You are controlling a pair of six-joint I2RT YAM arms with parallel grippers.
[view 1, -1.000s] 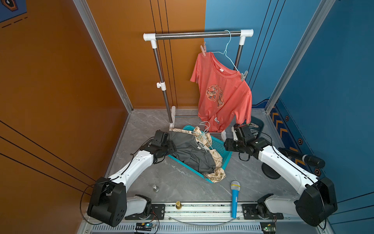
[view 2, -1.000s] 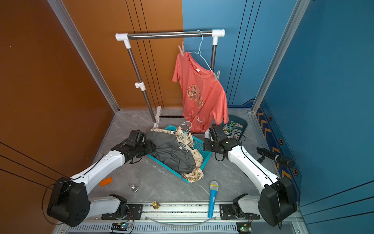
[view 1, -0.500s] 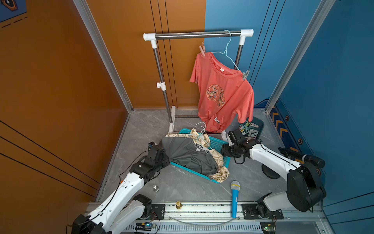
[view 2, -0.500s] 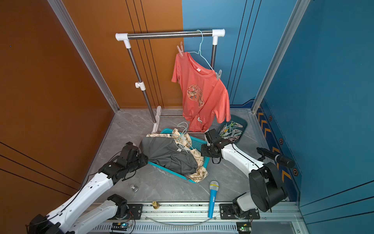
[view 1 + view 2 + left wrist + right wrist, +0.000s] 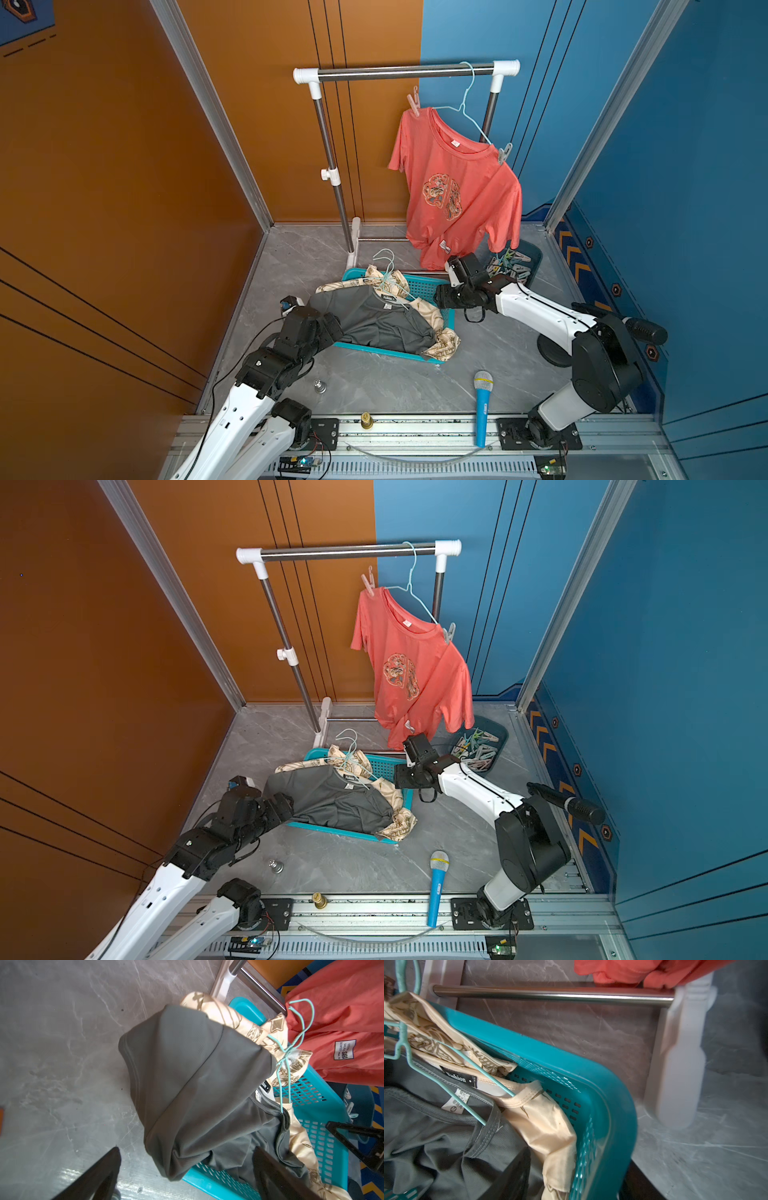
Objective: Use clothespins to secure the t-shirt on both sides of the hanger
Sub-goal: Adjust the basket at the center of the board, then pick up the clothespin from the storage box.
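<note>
Jaws of the left end effector (image 5: 186,1150) gape empty at the grey shirt (image 5: 187,1076); the right end effector (image 5: 442,297) at the basket (image 5: 386,354) is not clamped on it. Clothespins (image 5: 413,102) hold both t-shirt (image 5: 457,195) shoulders, likely stopping slippage off the tilted hanger (image 5: 478,127).

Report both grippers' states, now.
Left gripper: open wide, gripping nothing; grey t-shirt just ahead.
Right gripper: fingers either side of the teal basket wall; not clamped on it.

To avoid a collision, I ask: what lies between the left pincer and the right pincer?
Between the left pincer and the right pincer lies the teal basket, with the grey t-shirt lying on top; both top views show this.
</note>
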